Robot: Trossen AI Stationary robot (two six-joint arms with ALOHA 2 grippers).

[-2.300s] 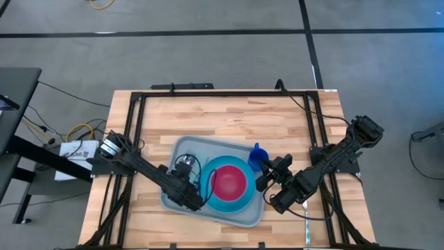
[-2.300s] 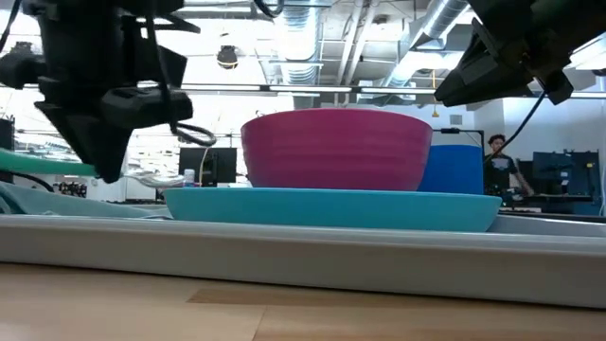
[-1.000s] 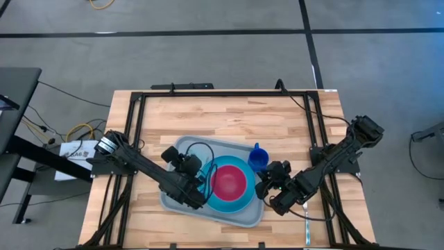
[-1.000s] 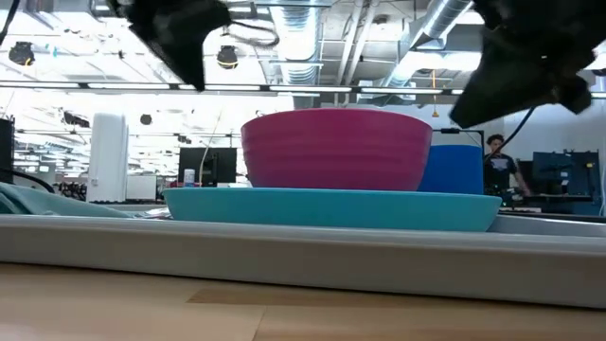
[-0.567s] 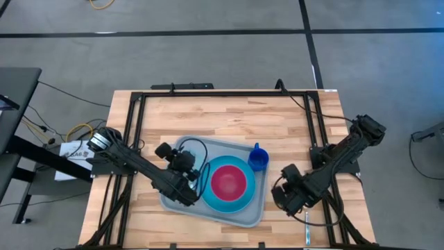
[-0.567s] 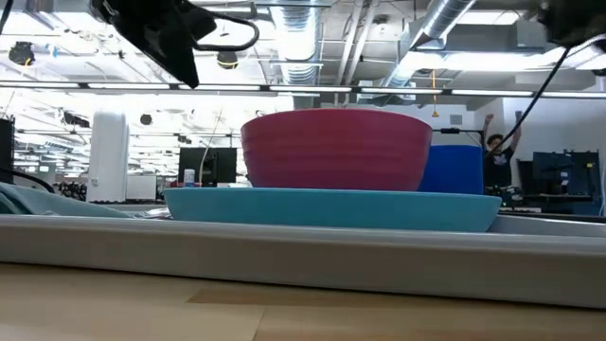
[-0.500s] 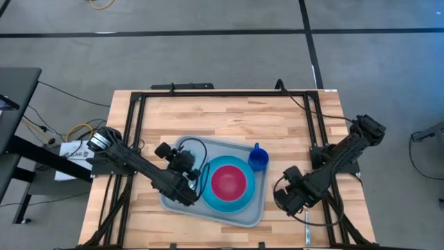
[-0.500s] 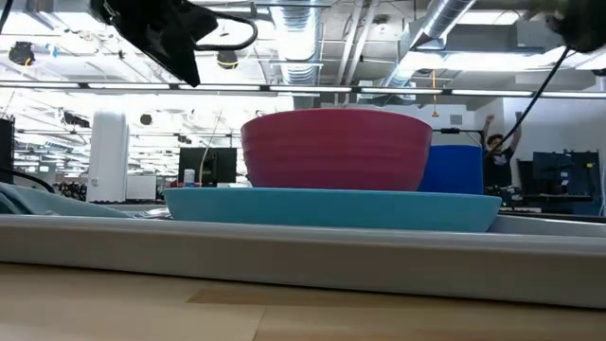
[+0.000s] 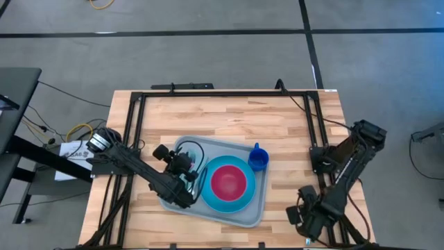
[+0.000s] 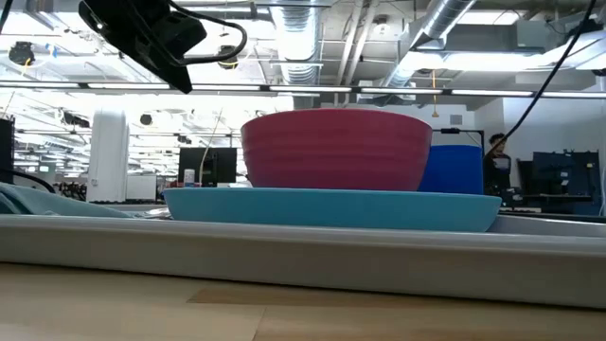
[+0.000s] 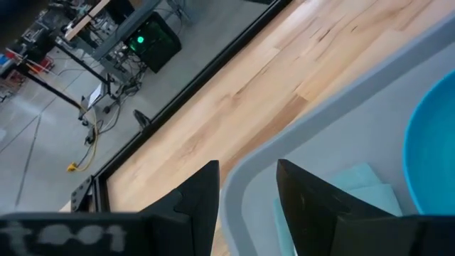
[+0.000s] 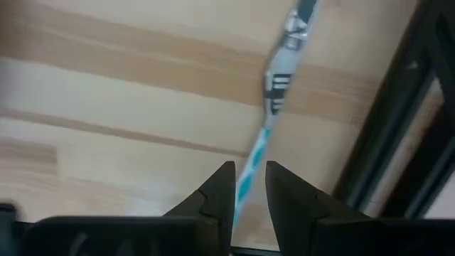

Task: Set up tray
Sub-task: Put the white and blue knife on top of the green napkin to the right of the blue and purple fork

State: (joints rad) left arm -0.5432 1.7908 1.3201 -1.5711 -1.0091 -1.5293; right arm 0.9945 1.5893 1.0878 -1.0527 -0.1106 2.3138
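Observation:
The grey-blue tray lies on the wooden table, its rim crossing the low view. On it rests a bright blue plate holding a pink bowl, with a blue cup at the tray's far right corner. A light-teal napkin lies on the tray's left part. My left gripper hovers open above the tray's left end, raised high in the low view. My right gripper is near the table's near right corner, narrowly open, over a thin teal-and-white strip.
A black metal frame runs round the tabletop. A thin teal-and-white strip lies on the wood by the right frame rail. The wood toward the far edge is bare. A person stands far behind the table.
My right gripper has drawn away from the blue cup toward the table's near right corner and left the low view. My left gripper has risen and shifted a little toward the table's far edge above the tray. The tray, plate, bowl and cup have kept still.

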